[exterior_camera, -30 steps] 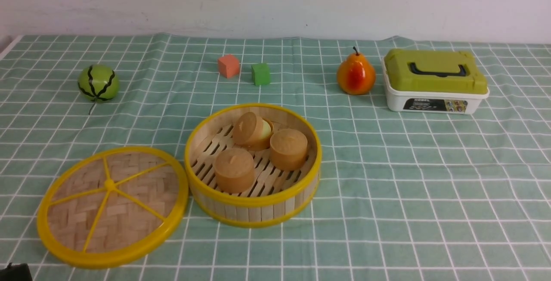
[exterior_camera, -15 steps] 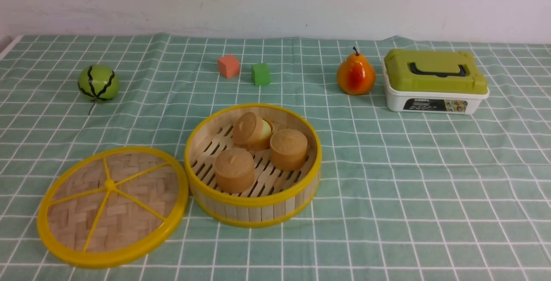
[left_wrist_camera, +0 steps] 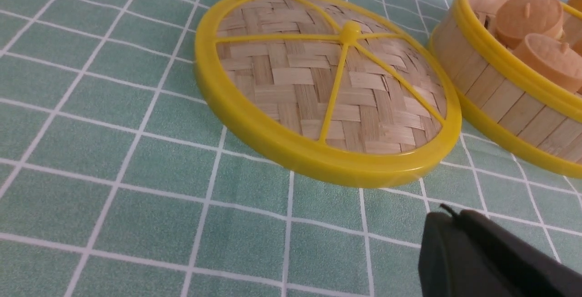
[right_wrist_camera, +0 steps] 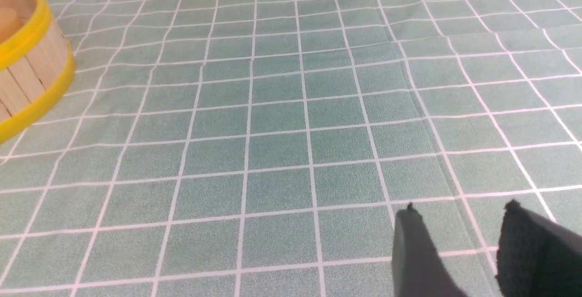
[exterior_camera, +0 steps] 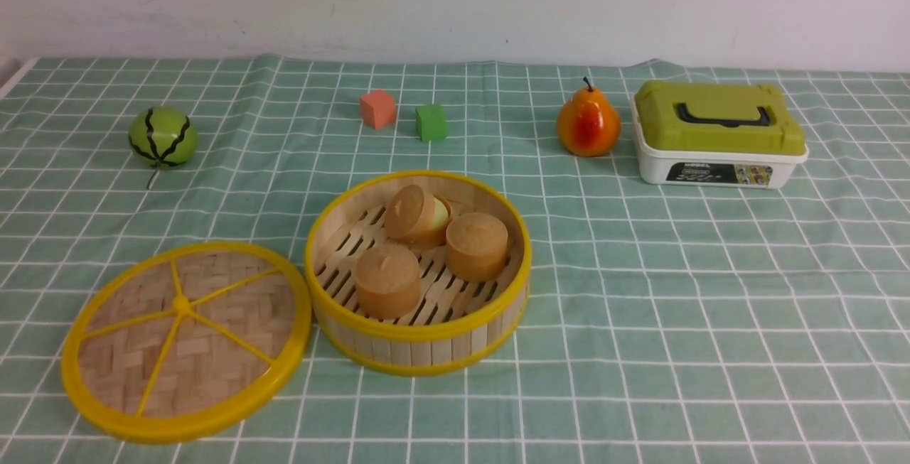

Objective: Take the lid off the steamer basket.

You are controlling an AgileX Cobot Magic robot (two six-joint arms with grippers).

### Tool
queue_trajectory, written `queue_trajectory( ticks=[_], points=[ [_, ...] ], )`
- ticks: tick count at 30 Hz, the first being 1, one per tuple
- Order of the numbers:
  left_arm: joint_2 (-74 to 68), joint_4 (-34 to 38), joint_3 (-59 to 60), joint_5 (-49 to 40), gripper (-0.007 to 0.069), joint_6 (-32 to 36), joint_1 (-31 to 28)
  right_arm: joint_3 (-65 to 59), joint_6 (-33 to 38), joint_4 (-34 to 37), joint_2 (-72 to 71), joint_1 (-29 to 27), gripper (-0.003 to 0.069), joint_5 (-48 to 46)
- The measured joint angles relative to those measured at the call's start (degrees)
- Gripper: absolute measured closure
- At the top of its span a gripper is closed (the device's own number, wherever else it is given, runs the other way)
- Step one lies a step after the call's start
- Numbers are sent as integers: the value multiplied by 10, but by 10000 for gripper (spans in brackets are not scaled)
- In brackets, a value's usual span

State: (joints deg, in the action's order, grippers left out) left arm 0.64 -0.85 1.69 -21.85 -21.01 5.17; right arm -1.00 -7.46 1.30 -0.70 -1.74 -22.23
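The lid (exterior_camera: pixel 186 340) (left_wrist_camera: pixel 327 83), a woven bamboo disc with a yellow rim and spokes, lies flat on the cloth just left of the steamer basket (exterior_camera: pixel 418 273) (left_wrist_camera: pixel 509 88) (right_wrist_camera: pixel 27 69). The basket stands uncovered, with three tan round buns (exterior_camera: pixel 387 279) on its slatted floor. My left gripper (left_wrist_camera: pixel 450 217) is shut, empty, over the cloth near the lid's front edge, apart from it. My right gripper (right_wrist_camera: pixel 459 213) is open, empty, over bare cloth right of the basket. Neither gripper shows in the front view.
A white box with an olive-green lid (exterior_camera: pixel 718 133) and a pear (exterior_camera: pixel 587 123) stand at the back right. Orange (exterior_camera: pixel 377 109) and green (exterior_camera: pixel 431 122) cubes sit behind the basket. A small watermelon (exterior_camera: pixel 163 137) lies at the back left.
A dark part of my left arm, seen at the front view's lower left corner one second ago, has left that view. The lid and basket have not moved.
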Motion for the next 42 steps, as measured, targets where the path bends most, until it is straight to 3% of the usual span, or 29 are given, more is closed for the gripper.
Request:
queue_trajectory(
  ticks=[42],
  points=[
    [0,0,0,0,601,0,0,0,0,0,0,0,418,0]
  ],
)
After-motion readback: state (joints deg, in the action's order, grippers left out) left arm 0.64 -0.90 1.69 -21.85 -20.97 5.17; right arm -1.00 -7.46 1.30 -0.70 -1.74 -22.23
